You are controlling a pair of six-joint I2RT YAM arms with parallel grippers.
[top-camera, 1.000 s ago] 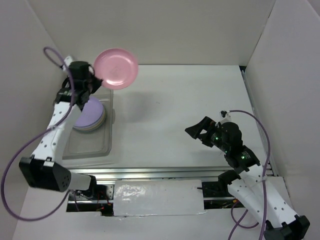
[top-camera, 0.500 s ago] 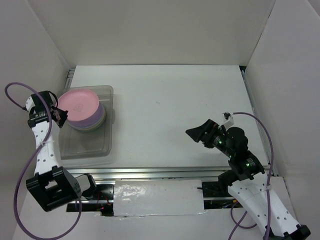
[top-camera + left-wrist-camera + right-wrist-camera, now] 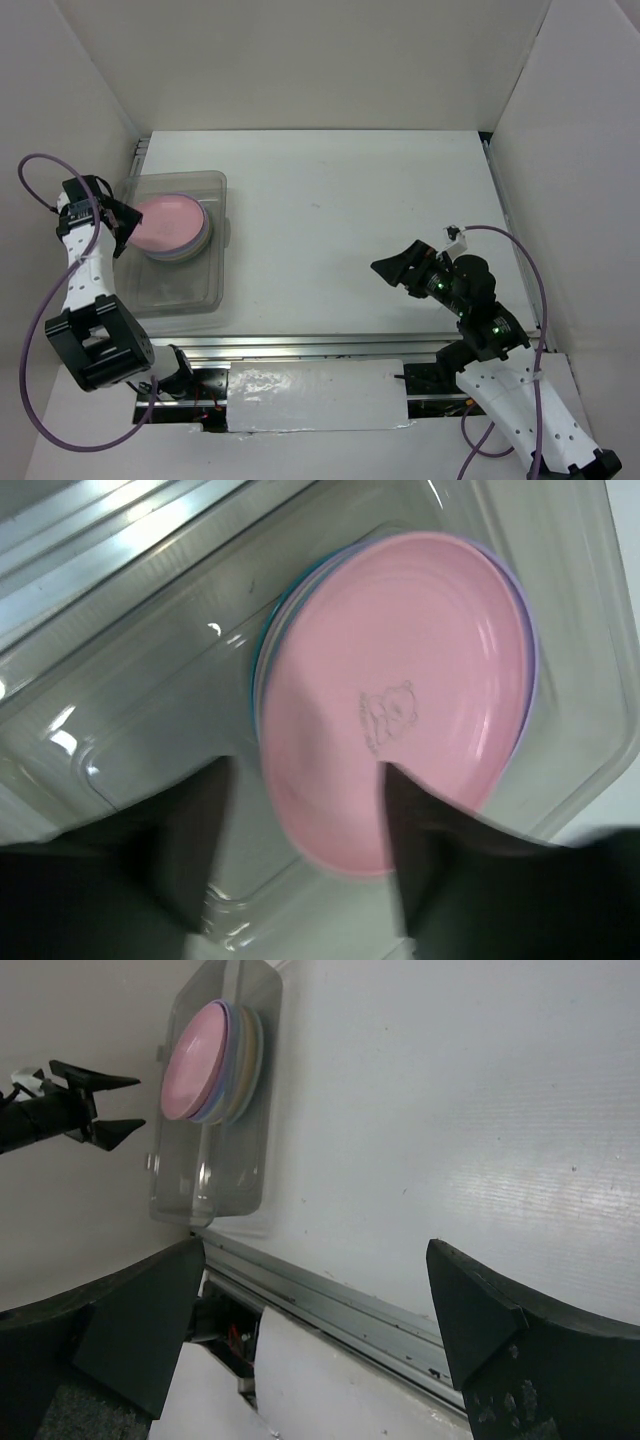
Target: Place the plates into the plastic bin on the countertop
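The pink plate (image 3: 168,220) lies flat atop the stack (image 3: 203,237) in the plastic bin (image 3: 175,295), immediately right of the left gripper (image 3: 124,224), which is open and empty. The right gripper (image 3: 392,262), also open, is well apart; of the 2 arms, the left is nearer.

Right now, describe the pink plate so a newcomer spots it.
On the table's left side sits a clear bin. A stack of plates fills its far end; the pink plate tops it, the only one showing its whole face.

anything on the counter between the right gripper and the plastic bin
Nothing: the top view shows bare countertop between the right gripper and the plastic bin.
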